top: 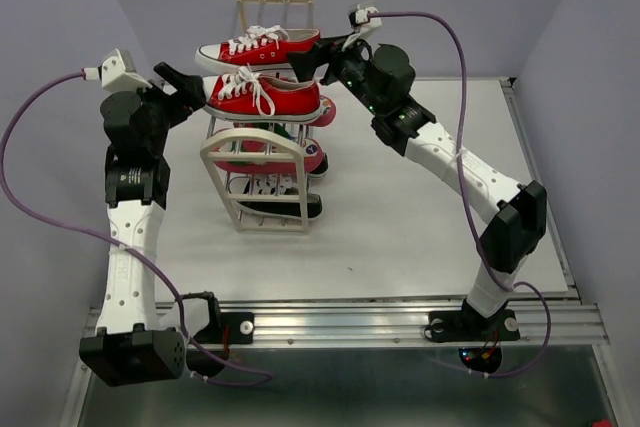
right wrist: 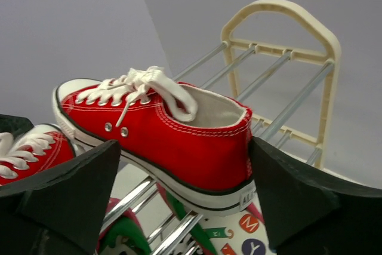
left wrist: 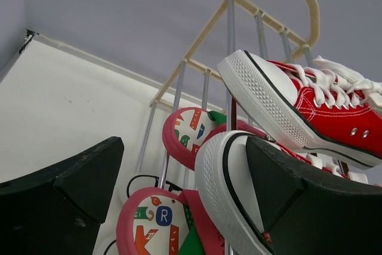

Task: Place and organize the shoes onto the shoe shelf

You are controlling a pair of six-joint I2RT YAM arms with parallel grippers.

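Note:
The shoe shelf (top: 253, 152) stands on the left part of the table with both red sneakers on its top rods. My right gripper (top: 325, 55) is open around the heel of the far red sneaker (right wrist: 179, 135), which rests on the rods; one finger (right wrist: 298, 195) sits against the heel. At the toe of the near red sneaker (top: 262, 95), my left gripper (top: 190, 87) is open, and its right finger (left wrist: 298, 201) lies along the white toe cap (left wrist: 221, 183). The pink flip-flops (left wrist: 152, 225) fill the tier below. Black sneakers (top: 285, 187) lie on the lowest tiers.
The white table (top: 420, 217) stretches to the right of the shelf. A metal rail (top: 350, 322) runs along the near edge between the arm bases. Purple cables loop beside both arms. Grey walls close in behind and at both sides.

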